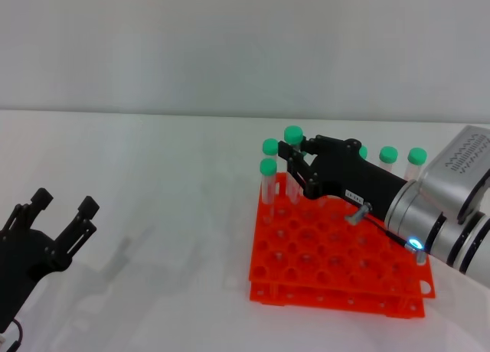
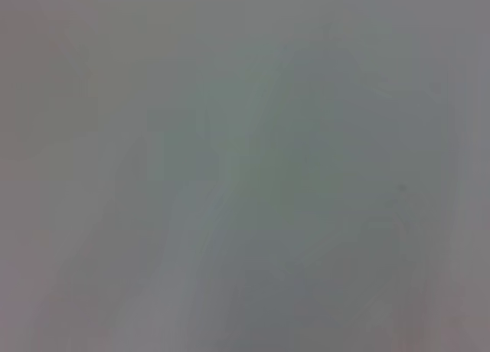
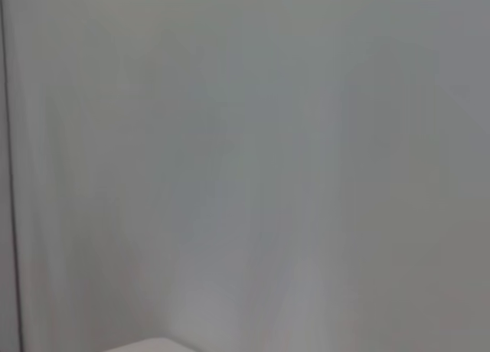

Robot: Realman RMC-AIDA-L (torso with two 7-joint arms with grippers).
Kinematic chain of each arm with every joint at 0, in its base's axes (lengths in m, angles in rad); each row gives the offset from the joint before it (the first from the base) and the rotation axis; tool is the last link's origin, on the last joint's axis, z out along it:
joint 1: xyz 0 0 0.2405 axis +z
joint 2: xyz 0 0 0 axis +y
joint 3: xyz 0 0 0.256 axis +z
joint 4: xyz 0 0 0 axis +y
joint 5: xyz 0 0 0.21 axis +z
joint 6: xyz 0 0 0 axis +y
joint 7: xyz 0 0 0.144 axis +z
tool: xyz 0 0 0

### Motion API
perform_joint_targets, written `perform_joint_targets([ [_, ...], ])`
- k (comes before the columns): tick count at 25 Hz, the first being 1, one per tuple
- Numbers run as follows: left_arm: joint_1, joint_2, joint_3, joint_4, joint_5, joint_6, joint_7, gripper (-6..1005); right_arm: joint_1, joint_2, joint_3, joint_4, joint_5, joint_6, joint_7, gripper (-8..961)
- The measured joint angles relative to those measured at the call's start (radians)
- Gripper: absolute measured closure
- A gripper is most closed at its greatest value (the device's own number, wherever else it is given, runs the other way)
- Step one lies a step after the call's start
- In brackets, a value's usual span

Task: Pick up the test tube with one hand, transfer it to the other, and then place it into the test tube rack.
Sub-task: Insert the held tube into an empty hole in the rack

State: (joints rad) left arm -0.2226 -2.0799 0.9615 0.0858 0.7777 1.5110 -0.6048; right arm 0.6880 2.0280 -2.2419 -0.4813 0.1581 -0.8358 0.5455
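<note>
In the head view, my right gripper (image 1: 295, 162) reaches from the right over the far left part of the orange test tube rack (image 1: 329, 279). Its black fingers are shut on an upright test tube (image 1: 293, 135), whose green cap stands just above them. The tube's lower end shows below the fingers, over the rack's holes. My left gripper (image 1: 63, 208) is open and empty, low at the left edge, well away from the rack. Both wrist views show only blank grey surface.
Several other green-capped tubes stand in the rack: two at its far left corner (image 1: 268, 168) and others along the back right (image 1: 389, 154). The rack sits on a white table (image 1: 168, 214) before a pale wall.
</note>
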Motion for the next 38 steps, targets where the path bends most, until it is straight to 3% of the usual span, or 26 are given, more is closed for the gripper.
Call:
perform_joint_targets([
  [6, 0.001, 0.0, -0.001, 0.0, 0.0, 0.0, 0.0, 138, 0.0, 0.0, -0.051, 0.001, 0.091, 0.008, -0.06, 761],
  [38, -0.016, -0.003, -0.001, 0.0, -0.001, 0.001, -0.005, 138, 0.001, 0.0, -0.091, 0.008, 0.097, 0.076, -0.107, 761],
])
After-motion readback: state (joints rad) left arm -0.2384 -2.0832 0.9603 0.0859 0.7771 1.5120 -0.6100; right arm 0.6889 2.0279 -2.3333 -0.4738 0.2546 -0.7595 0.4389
